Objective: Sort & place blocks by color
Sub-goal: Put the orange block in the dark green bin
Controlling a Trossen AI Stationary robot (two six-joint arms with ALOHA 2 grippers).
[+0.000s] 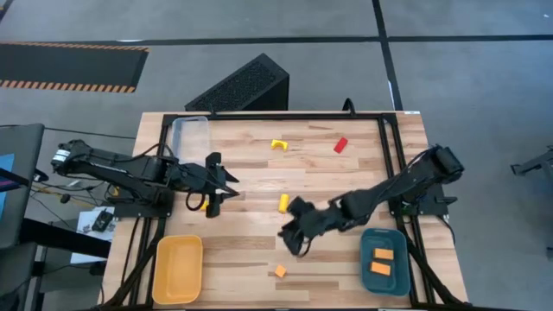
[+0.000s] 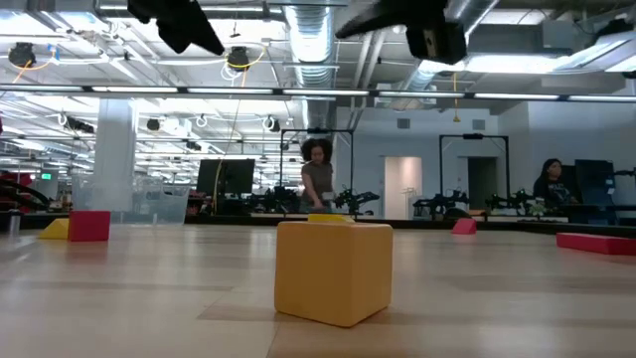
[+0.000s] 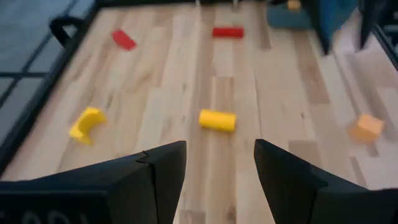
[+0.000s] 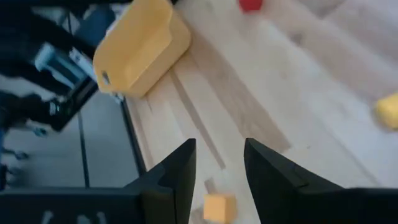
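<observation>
A robotics lab: exposed ceiling ducts, more robot arms on distant benches, hazard-striped floor mat.

Wooden table, clear tray at its far left corner, yellow tray at its near left corner, teal tray at its near right corner, black box beyond its far edge, two people in the room behind.

I see bare tabletop open between both arms. Only a yellow block and an orange cube stand in the middle.
</observation>
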